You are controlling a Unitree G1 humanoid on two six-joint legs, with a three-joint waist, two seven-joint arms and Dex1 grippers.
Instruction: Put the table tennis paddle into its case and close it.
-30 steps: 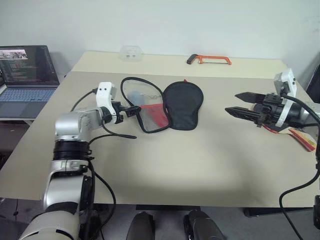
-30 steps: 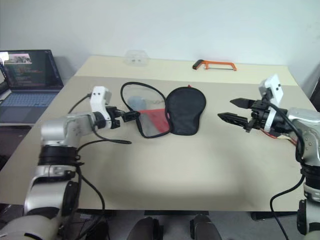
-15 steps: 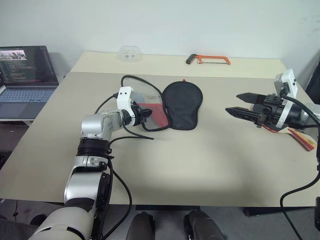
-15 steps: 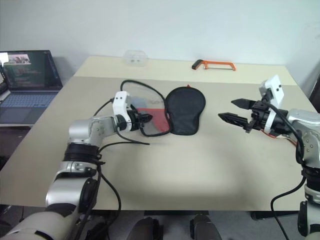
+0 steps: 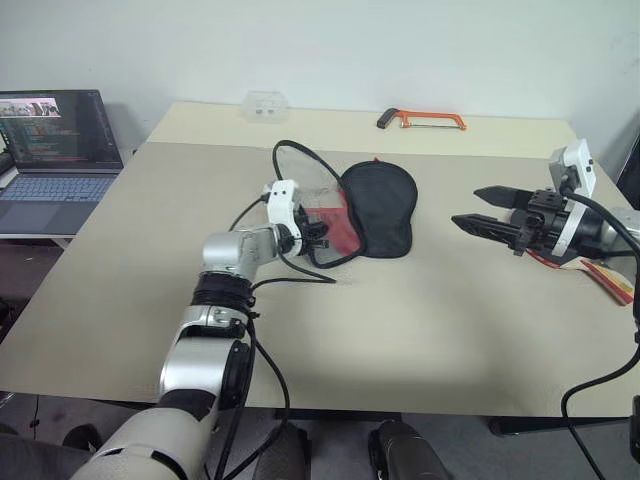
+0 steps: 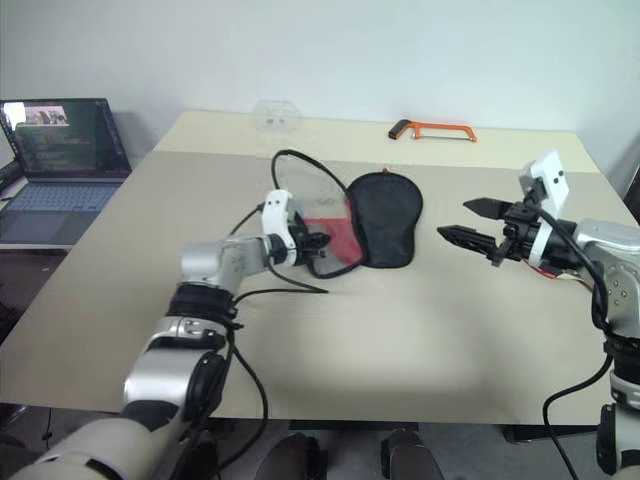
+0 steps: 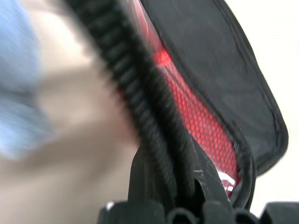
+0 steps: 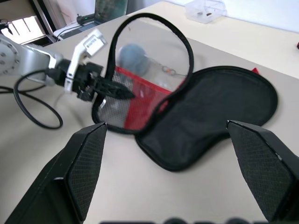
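Observation:
The case (image 5: 384,204) lies open in the middle of the table, its black half flat. Its other half, with the red panel (image 8: 140,100) and mesh, stands raised on its zipper edge (image 7: 154,140). My left gripper (image 5: 321,233) is shut on that zipper edge, low on the raised half. My right gripper (image 5: 465,207) hovers open over the table to the right of the case, with nothing between its fingers. The table tennis paddle shows as a red-and-pale-wood handle (image 5: 612,276) near the table's right edge, behind my right arm; its face is hidden.
An orange hacksaw (image 5: 421,120) and a clear plastic box (image 5: 263,104) lie at the far side of the table. A laptop (image 5: 55,140) stands on a side table at the left. A black cable (image 5: 300,277) trails beside my left arm.
My left gripper has moved right and shut on the case's zipper edge. The raised half has swung right, toward the black half. The right arm has kept still.

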